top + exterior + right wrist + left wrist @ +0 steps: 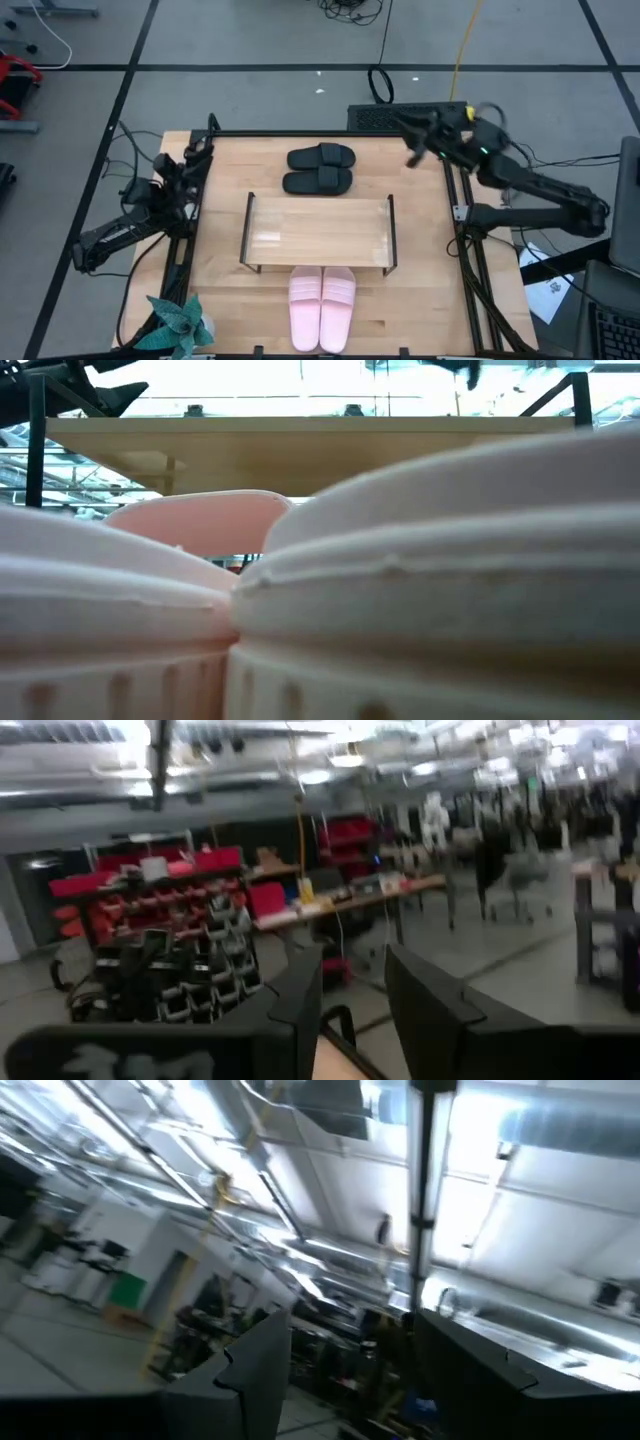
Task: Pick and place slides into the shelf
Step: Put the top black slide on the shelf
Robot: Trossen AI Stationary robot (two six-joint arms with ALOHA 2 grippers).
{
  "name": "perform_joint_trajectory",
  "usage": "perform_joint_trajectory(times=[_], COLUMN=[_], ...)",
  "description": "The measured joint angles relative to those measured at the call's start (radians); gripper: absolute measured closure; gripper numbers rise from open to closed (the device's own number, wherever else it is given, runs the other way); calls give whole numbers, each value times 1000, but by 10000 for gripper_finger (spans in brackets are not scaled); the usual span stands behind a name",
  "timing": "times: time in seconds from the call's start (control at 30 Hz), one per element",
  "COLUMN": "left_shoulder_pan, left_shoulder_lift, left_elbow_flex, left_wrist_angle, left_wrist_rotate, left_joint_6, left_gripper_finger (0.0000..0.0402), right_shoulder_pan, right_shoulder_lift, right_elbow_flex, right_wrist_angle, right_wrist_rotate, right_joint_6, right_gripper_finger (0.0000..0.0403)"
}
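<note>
Two black slides (320, 170) lie side by side on the table beyond the shelf's far side. Two pale pink slides (322, 305) lie soles down at the shelf's near side; in the low view these pink slides (400, 590) fill most of the picture. The shelf (318, 232), a light board on a thin black frame, stands mid-table with nothing on its top. My left gripper (198, 153) is raised over the table's left rail, open and empty, and the left wrist view shows it (350, 1380) pointing up into the room. My right gripper (413, 153) hangs high over the far right corner, open and empty (355, 1005).
A potted plant (180, 325) stands at the near left corner. Black rails (465, 250) run along the table's left, right and far sides. A black box (395, 115) lies just past the far edge. Bare wood lies between shelf and rails on both sides.
</note>
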Motion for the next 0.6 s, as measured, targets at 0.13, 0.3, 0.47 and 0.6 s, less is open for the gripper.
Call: perform_joint_trajectory(times=[0.13,0.3,0.47,0.6], left_shoulder_pan=[0,0,0,0], left_shoulder_lift=[0,0,0,0], left_elbow_flex=[0,0,0,0], left_wrist_angle=[-32,-49,-49,-67], left_wrist_rotate=[-86,-127,-130,-157], left_joint_6=[52,97,108,101], left_gripper_finger=[190,190,190,190], right_shoulder_pan=[-67,-158,-240,-285], right_shoulder_lift=[178,365,487,543], right_elbow_flex=[159,288,357,359], right_wrist_angle=[-80,-140,-226,-343], right_wrist_rotate=[-121,-189,-214,-211], right_joint_6=[30,22,-11,30], right_gripper_finger=[298,298,298,298])
